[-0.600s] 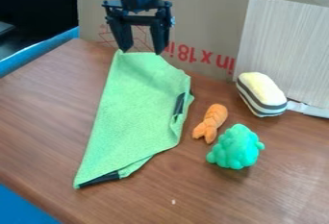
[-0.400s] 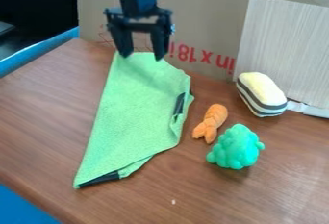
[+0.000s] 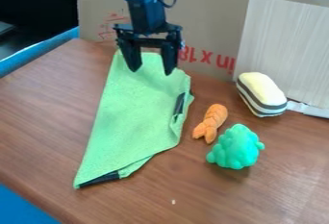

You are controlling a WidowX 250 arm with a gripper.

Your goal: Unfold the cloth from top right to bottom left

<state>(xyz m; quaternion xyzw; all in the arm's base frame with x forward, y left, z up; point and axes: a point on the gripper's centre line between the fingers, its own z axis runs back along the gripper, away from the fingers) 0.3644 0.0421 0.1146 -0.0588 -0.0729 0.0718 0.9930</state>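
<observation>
The cloth lies folded, its unfolding seemingly all left. Towards the bench's far edge the gripper hangs over it, fingers apart.

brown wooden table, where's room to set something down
The table is bare left of the green cloth and, but for a white speck, in front of the bumpy turquoise toy. Crowded: right of the cloth, around the orange braided toy, and the cloth's far end, beneath the open black gripper.

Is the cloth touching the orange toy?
Apart. The camera view shows a strip of brown table between the right edge of the cloth and the orange toy.
</observation>
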